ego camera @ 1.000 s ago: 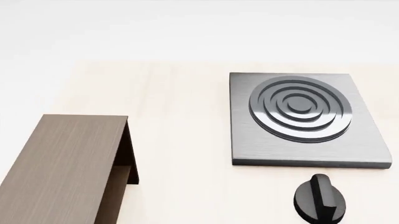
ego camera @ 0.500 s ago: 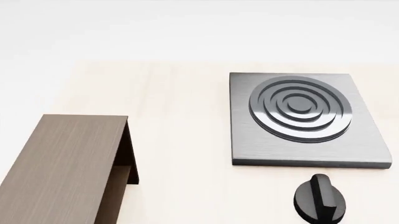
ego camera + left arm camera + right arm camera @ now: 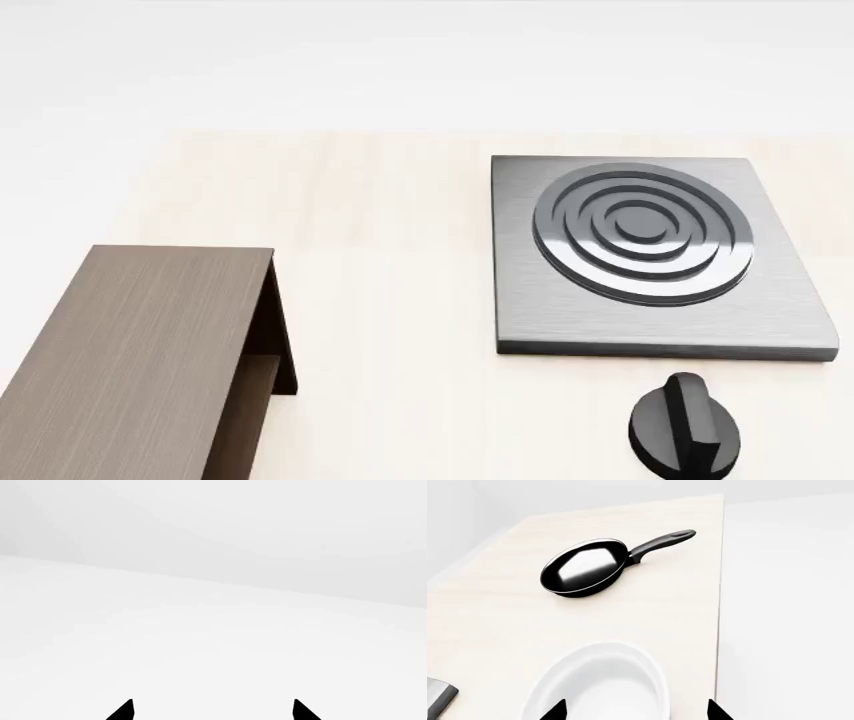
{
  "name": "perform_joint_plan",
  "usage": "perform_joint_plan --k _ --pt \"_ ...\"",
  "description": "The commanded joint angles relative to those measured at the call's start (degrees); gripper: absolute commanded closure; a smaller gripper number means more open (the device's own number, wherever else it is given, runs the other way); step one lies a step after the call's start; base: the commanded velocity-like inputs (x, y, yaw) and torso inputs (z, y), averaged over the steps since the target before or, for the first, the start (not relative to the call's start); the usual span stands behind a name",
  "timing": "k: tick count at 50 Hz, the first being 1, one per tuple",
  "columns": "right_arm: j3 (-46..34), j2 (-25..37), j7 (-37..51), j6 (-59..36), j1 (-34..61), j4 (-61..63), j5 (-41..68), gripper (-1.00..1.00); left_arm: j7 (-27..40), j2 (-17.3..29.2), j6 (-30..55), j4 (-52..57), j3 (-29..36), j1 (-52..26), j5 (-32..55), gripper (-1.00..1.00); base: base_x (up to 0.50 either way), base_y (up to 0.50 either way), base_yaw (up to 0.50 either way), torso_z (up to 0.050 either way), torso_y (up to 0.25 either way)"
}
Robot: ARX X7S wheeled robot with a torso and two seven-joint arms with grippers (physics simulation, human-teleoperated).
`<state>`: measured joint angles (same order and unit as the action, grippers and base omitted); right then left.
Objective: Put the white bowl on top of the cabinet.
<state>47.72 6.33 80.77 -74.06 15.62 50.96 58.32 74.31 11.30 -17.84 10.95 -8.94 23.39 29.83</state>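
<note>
The white bowl [image 3: 602, 686] shows only in the right wrist view, sitting on the light wood table close to its edge. My right gripper [image 3: 636, 711] hovers over it, open, its two black fingertips [image 3: 555, 711] spread wide with the bowl's rim between them and nothing held. The dark-brown cabinet [image 3: 127, 350] stands at the left of the head view, its flat top bare. My left gripper [image 3: 213, 710] is open over plain white ground, away from both. Neither arm shows in the head view.
A black frying pan [image 3: 587, 570] with a long handle lies beyond the bowl on the table [image 3: 507, 625]. A grey stove plate [image 3: 647, 250] with concentric rings and a black knob [image 3: 683, 425] sit right of the cabinet.
</note>
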Motion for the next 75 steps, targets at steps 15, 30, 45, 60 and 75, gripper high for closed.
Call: perform_joint_plan --k 15,30,45,60,75 --pt "-3.3 0.6 -5.8 8.7 -2.0 -12.5 -10.9 -1.0 -1.2 -0.9 -0.3 -0.1 -0.8 -0.1 -1.6 -1.0 0.0 0.0 0.0 0.0 0.0" --pt "-9.0 1.4 -8.7 11.4 -0.6 -20.8 -14.3 -1.0 -1.2 -0.8 -0.3 -0.2 -0.7 0.0 -1.6 -1.0 0.0 0.0 0.0 0.0 0.0" --pt "-7.9 1.3 -10.5 14.6 -2.4 -25.6 -15.4 -1.0 -1.0 -0.8 -0.3 -0.2 -0.6 0.0 -1.7 -1.0 0.0 0.0 0.0 0.0 0.0" --pt "-7.2 1.1 -11.9 17.1 -2.8 -30.5 -16.1 -1.0 -0.9 -0.8 -0.3 -0.1 -0.6 0.1 -1.7 -1.0 0.0 0.0 0.0 0.0 0.0" --pt "-5.6 0.7 -12.7 19.4 -3.7 -34.1 -16.2 -1.0 -0.8 -0.7 -0.3 -0.1 -0.6 0.2 -1.7 -1.0 0.0 0.0 0.0 0.0 0.0"
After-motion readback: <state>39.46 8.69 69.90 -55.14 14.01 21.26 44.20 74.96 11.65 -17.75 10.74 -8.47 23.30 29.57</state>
